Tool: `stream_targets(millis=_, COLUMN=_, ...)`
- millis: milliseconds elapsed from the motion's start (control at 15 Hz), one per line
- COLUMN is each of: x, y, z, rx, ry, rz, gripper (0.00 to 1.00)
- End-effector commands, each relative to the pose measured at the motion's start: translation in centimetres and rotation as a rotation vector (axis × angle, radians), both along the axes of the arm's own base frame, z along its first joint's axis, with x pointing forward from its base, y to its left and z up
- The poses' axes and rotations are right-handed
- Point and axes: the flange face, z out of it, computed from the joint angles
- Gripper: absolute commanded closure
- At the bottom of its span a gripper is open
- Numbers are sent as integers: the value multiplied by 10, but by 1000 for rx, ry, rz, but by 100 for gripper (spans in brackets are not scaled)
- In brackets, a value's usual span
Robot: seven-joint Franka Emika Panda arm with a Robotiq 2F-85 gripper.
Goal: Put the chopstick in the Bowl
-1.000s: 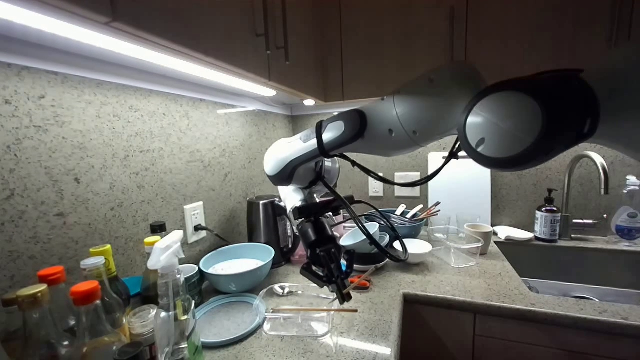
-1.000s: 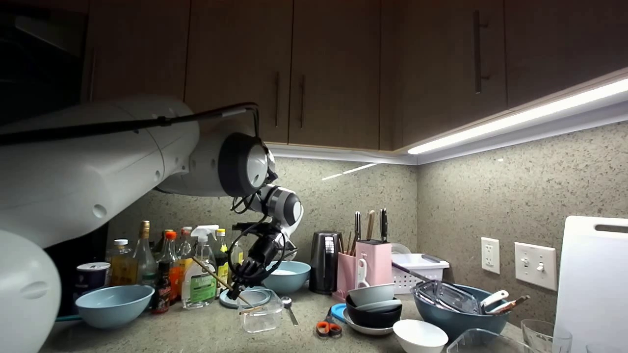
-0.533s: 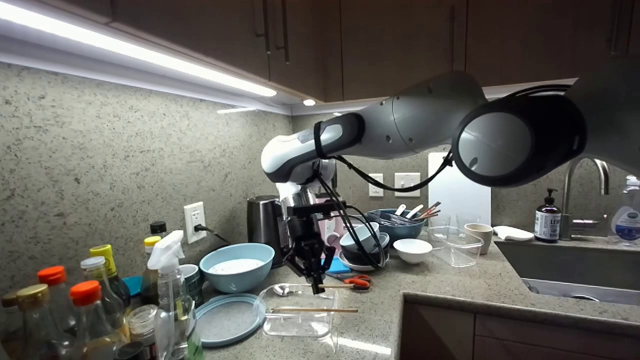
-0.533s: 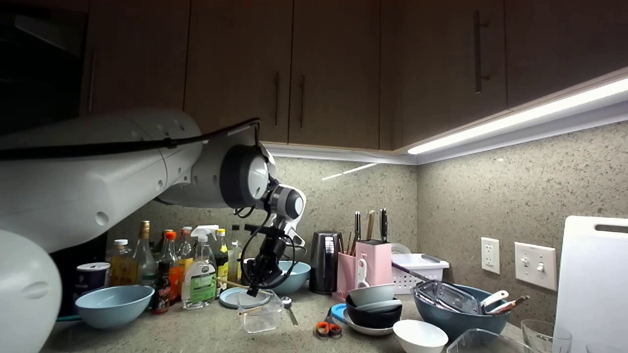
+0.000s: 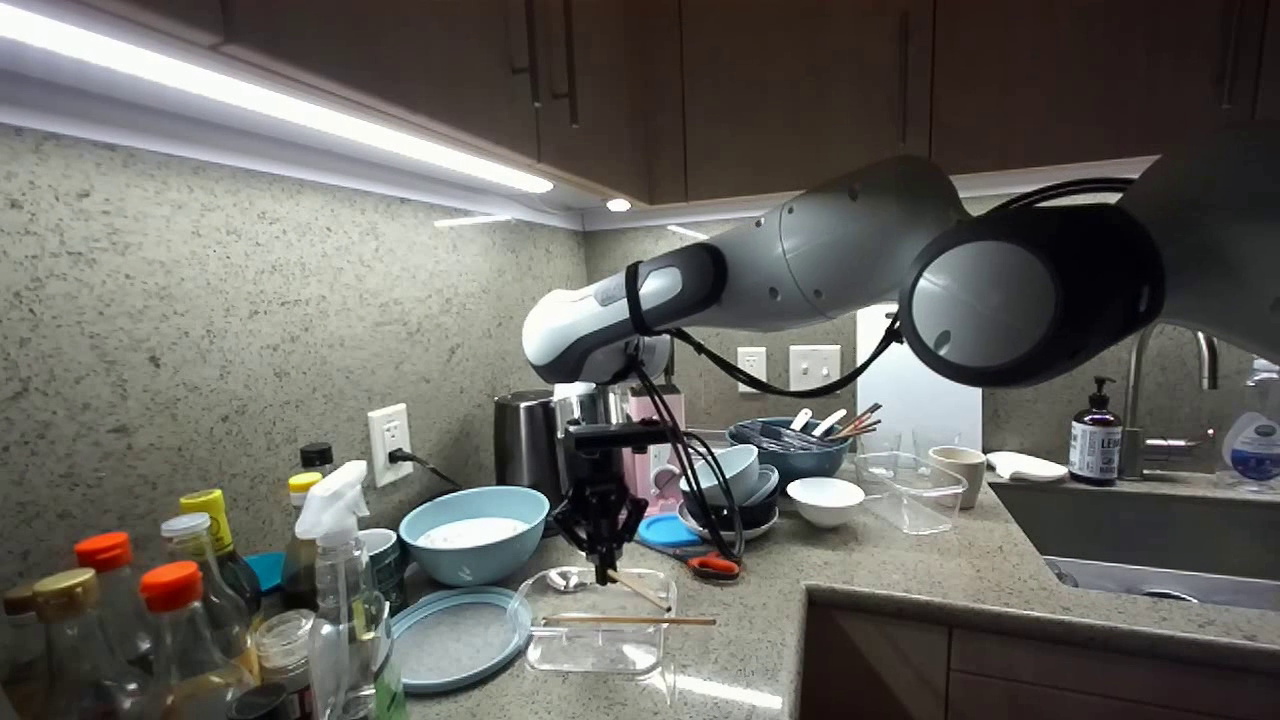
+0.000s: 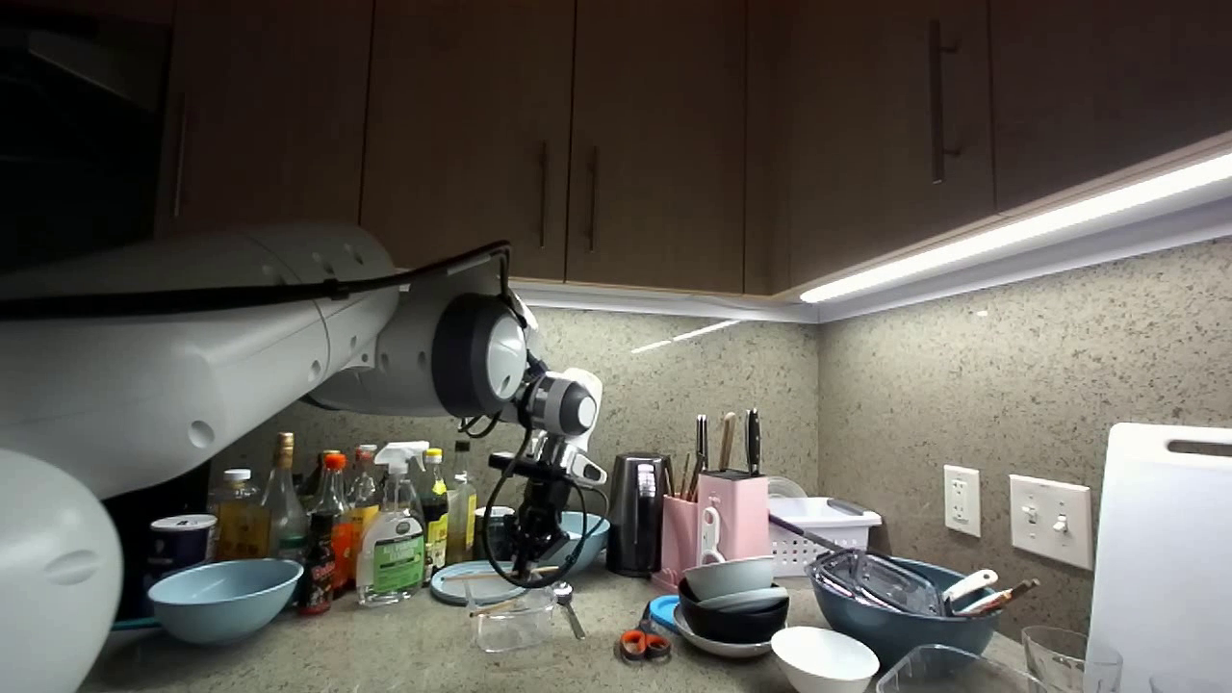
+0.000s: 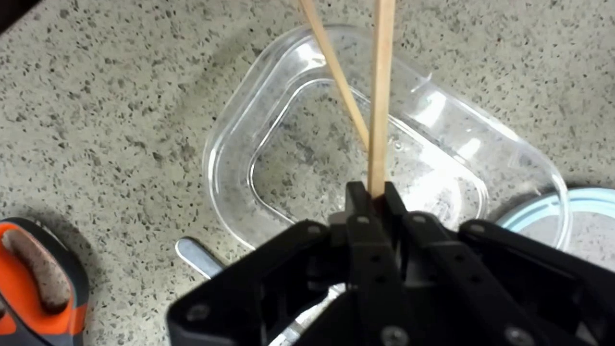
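Note:
My gripper [image 5: 606, 574] points down and is shut on a chopstick [image 7: 382, 91], a thin pale wooden stick. In an exterior view the held chopstick [image 5: 642, 590] slopes down to the right from the fingertips, above a clear container [image 5: 595, 656]. A second thin stick [image 5: 628, 620] lies across that container; it also shows in the wrist view [image 7: 342, 84]. In the wrist view the container's rim [image 7: 210, 163] surrounds the area under the fingertips. A light blue bowl [image 5: 475, 562] stands behind and left of the gripper. Another light blue bowl [image 6: 226, 608] stands at the far left in an exterior view.
Orange-handled scissors [image 7: 43, 283] and a spoon [image 6: 568, 614] lie near the container. A round blue lid [image 5: 455, 645], a spray bottle [image 5: 345, 600] and several sauce bottles stand left. A kettle [image 6: 637, 520], stacked bowls [image 6: 731, 606] and a white bowl [image 6: 825, 656] are near.
The gripper has swung from tilted to upright over the container, moving left in one exterior picture and right in another. The held chopstick has swung from steep to nearly level. The lying stick has not moved.

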Motion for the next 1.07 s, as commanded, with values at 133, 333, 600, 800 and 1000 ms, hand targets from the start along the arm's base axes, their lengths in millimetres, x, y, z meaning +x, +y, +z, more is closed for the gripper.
stream_targets(millis=133, x=-3, y=2, z=-28, rx=-38, ry=9, rz=-17, gripper=93)
stream_targets(millis=333, x=-6, y=10, z=-39, rx=-64, ry=14, rz=-7, gripper=93)
stream_targets(millis=600, x=-10, y=25, z=-36, rx=-103, ry=-2, rz=27, gripper=93)
stream_targets(millis=800, x=-6, y=25, z=-25, rx=-81, ry=-3, rz=38, gripper=85)
stream_targets(millis=1000, x=-7, y=29, z=-30, rx=-91, ry=-7, rz=44, gripper=70)
